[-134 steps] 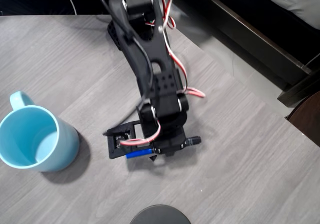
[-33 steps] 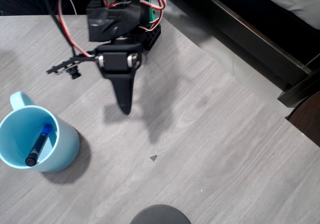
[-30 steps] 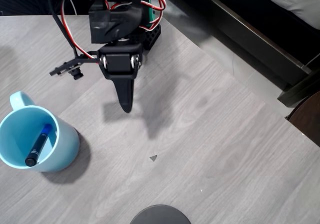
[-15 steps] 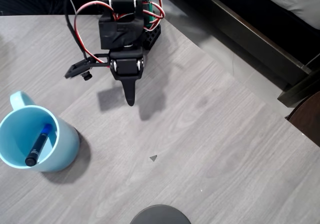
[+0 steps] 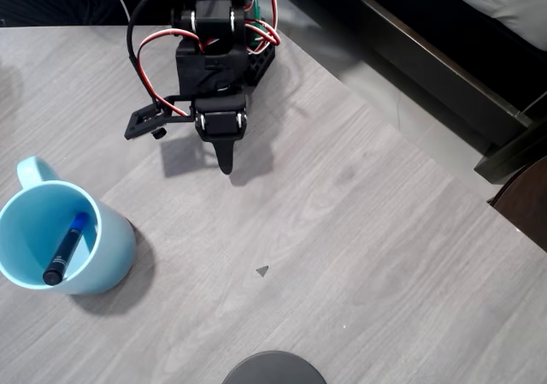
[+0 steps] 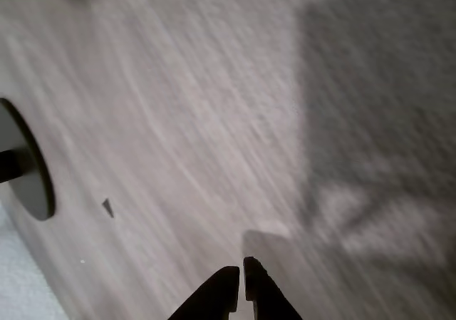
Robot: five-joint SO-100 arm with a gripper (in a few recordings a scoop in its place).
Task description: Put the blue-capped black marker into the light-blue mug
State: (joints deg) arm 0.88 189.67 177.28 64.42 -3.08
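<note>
— Marker's whereabouts?
— Inside the mug (image 5: 60,239), at the left edge of the overhead view. Marker (image 5: 66,248) leaning diagonally against the inner wall, blue cap up toward the upper right, black barrel end down toward the lower left near the rim.
— Long axis?
— Running lower left to upper right, tilted rather than flat. Wholly within the mug's mouth.
— Mug's pose?
— Upright on the grey woodgrain counter (image 5: 359,256), handle toward the upper left.
— End effector?
— Up near the top of the overhead view (image 5: 225,163), well apart from the mug, pointing down the picture. Empty. In the wrist view (image 6: 239,291), fingertips drawn together with only a thin sliver of a gap, nothing between them.
— Anything else on the counter?
— Dark grey round object (image 5: 273,368) at the bottom edge of the overhead view, seen again at the left of the wrist view. Small dark triangular fleck (image 5: 261,271) mid-counter.
</note>
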